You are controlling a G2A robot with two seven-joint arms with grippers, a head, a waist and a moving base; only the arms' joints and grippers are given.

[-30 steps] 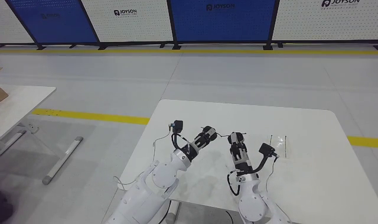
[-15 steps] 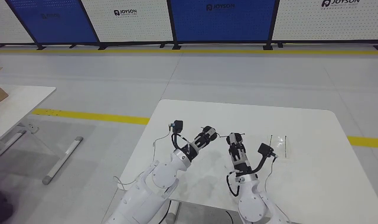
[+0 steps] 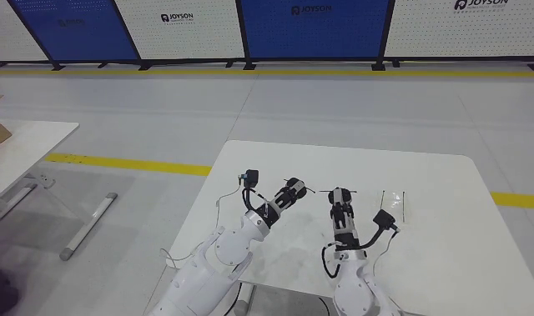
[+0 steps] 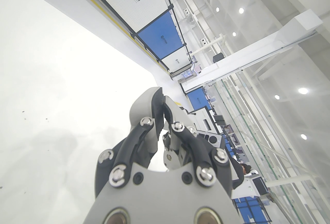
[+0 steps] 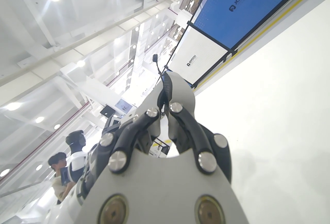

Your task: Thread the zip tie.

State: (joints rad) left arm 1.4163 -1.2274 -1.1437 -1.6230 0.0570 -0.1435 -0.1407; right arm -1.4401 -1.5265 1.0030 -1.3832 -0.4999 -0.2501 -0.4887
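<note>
Top view: right gripper (image 3: 338, 198) has swung away from left gripper (image 3: 293, 188), gap wider than a second ago. Left wrist: fingers (image 4: 144, 104) pressed together, nothing visible between them. Right wrist: fingers (image 5: 180, 91) pinch the zip tie (image 5: 158, 65), head poking past the tips; such a thin grip could let it twist and slip.

I work in a big factory-style hall, my white table (image 3: 417, 170) on an open grey floor (image 3: 167, 107) marked with yellow lines (image 3: 125, 163), blue and white pegboard partitions (image 3: 317, 20) behind, high ceiling with white beams (image 4: 283, 37) and round lamps (image 4: 241, 10), workstations with screens (image 4: 258, 185) farther off
</note>
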